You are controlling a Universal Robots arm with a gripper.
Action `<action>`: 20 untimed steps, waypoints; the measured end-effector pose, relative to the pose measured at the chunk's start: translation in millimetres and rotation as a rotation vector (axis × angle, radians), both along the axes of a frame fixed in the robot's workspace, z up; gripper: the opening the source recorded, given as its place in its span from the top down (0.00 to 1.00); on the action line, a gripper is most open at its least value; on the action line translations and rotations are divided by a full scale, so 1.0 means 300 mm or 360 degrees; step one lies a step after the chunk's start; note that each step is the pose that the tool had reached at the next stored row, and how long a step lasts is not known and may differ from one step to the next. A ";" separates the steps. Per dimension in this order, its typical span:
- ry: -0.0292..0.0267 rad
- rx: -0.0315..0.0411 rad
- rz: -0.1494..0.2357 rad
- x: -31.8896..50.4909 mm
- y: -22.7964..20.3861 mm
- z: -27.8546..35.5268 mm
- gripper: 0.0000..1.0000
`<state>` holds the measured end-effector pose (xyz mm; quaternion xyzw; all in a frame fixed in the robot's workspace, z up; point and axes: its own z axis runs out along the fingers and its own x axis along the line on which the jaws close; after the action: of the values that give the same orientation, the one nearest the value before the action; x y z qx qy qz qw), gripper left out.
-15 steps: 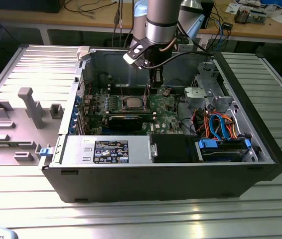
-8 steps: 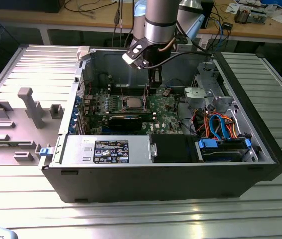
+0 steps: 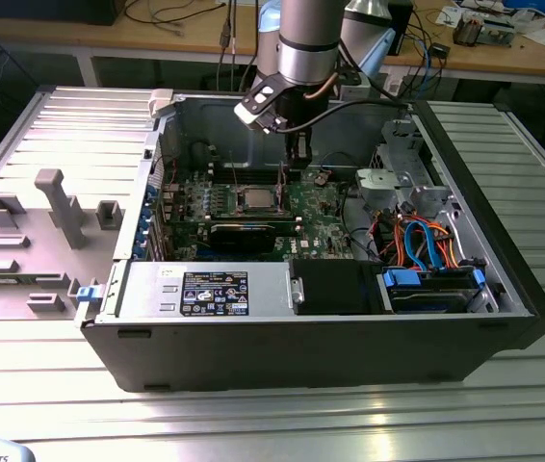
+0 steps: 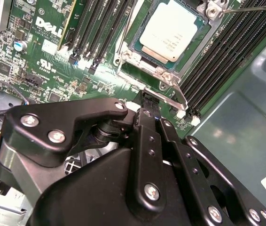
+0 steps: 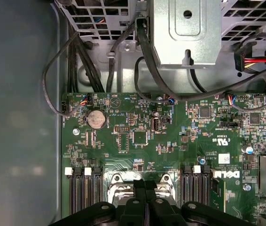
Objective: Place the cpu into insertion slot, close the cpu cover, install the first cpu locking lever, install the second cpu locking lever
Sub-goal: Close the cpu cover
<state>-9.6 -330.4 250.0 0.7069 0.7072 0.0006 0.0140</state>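
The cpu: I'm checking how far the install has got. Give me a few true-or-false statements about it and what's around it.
1. The cpu lies in the insertion slot. True.
2. The gripper holds the cpu. False: the cpu lies in the slot, apart from the gripper, which hangs just beside it.
3. Long memory slots run on both sides of the insertion slot. True.
4. The computer case is closed. False: its side is open and the green board is exposed.
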 end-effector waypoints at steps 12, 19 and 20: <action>0.00000 0.0000 0.0000 -0.007 0.000 0.000 0.89; 0.00001 0.0000 0.0000 -0.013 0.000 0.000 0.89; 0.00000 0.0000 0.0000 -0.014 0.000 0.000 0.89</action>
<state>-13.8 -330.4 250.0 0.7069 0.7072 0.0006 0.0140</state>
